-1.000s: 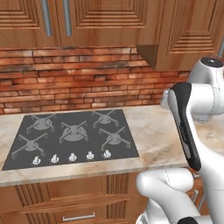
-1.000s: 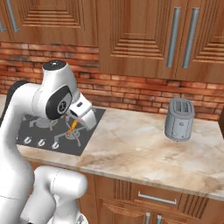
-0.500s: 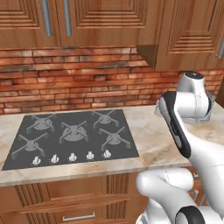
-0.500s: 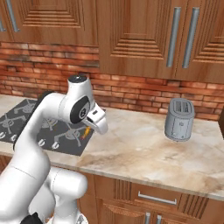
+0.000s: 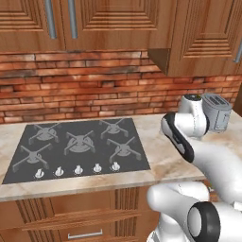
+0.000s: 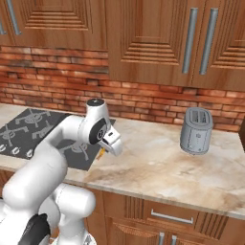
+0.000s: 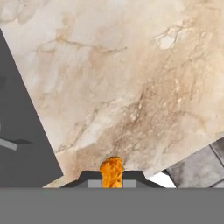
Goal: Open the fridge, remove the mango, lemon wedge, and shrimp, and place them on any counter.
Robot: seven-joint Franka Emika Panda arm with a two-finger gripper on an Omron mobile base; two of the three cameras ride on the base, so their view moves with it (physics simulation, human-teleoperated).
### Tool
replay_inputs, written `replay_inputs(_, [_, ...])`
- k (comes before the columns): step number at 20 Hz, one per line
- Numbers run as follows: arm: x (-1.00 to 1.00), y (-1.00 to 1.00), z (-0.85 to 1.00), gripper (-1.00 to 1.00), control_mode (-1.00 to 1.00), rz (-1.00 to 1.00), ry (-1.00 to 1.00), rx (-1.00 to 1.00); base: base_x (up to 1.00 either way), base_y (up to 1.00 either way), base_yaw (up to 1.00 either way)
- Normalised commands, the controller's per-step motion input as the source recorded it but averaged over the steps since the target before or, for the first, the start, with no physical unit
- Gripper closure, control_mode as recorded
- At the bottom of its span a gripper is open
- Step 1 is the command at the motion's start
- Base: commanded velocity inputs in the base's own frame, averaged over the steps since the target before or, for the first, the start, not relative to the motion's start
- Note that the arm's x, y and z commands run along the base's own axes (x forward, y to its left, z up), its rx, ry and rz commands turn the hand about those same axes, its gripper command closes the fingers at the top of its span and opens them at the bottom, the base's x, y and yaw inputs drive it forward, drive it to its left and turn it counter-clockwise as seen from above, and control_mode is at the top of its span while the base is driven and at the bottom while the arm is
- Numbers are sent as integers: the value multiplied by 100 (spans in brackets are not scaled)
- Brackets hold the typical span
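Note:
My gripper point(image 7: 112, 176) is shut on the shrimp point(image 7: 111, 170), a small bright-orange piece that sticks up between the dark fingertips point(image 7: 90, 176). Below it lies the beige marbled counter point(image 7: 127, 83), with the black cooktop's edge point(image 7: 22, 131) to the left. From the right base view the gripper point(image 6: 102, 152) hangs just above the counter point(image 6: 158, 167) at the right edge of the cooktop point(image 6: 33, 127), the orange shrimp point(image 6: 101, 154) peeking out under the hand. The fridge, mango and lemon wedge are out of view.
A grey toaster point(image 6: 196, 130) stands on the counter to the right, near the brick wall; it is also at the far right of the left base view point(image 5: 215, 111). Wooden cabinets hang above. The five-burner cooktop point(image 5: 78, 149) takes up the counter's left part.
The arm has reached forward and down, carrying the shrimp toward the bare counter. The base stayed put.

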Motion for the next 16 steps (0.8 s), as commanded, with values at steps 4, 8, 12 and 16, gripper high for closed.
replay_inputs(4, [33, -4, -58, 100, -100, -2, 2, 0, 0, 0, 0])
replay_inputs(8, [20, -8, -37, 100, -100, -3, 4, 0, 0, 0, 0])
replay_inputs(12, [14, -7, -34, 100, -100, -3, 4, 0, 0, 0, 0])
replay_inputs(16, [26, -1, -46, 100, -100, -1, 2, 0, 0, 0, 0])
